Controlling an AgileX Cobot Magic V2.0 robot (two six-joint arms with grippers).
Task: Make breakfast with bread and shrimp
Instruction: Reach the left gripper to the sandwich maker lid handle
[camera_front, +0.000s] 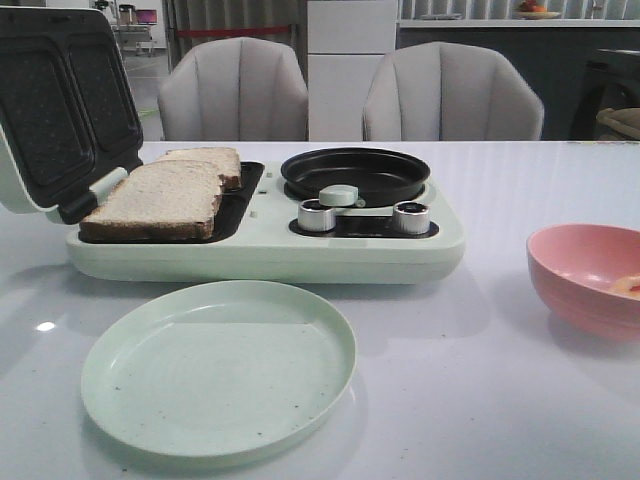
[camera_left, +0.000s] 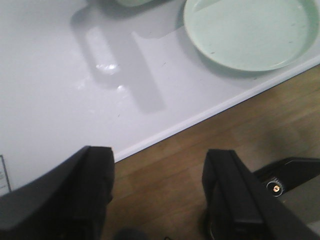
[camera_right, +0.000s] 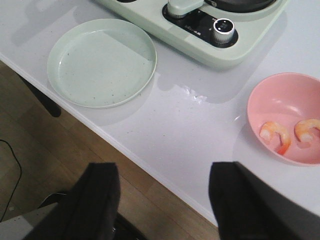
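Observation:
Two slices of bread (camera_front: 160, 198) lie on the sandwich plates of a pale green breakfast maker (camera_front: 265, 245) whose lid (camera_front: 60, 110) stands open. Two shrimp (camera_right: 277, 136) lie in a pink bowl (camera_right: 287, 102) on the right of the table; in the front view only an orange bit of shrimp (camera_front: 630, 287) shows in the bowl (camera_front: 585, 280). My left gripper (camera_left: 159, 155) is open and holds nothing, hanging over the table's near edge. My right gripper (camera_right: 165, 172) is also open with nothing in it, near the table edge, apart from the bowl.
An empty pale green plate (camera_front: 218, 368) sits in front of the breakfast maker. A black frying pan (camera_front: 355, 175) behind two knobs (camera_front: 317, 215) sits on the maker's right half. Two grey chairs (camera_front: 235, 90) stand behind the table. Wooden floor (camera_left: 200, 150) lies below the edge.

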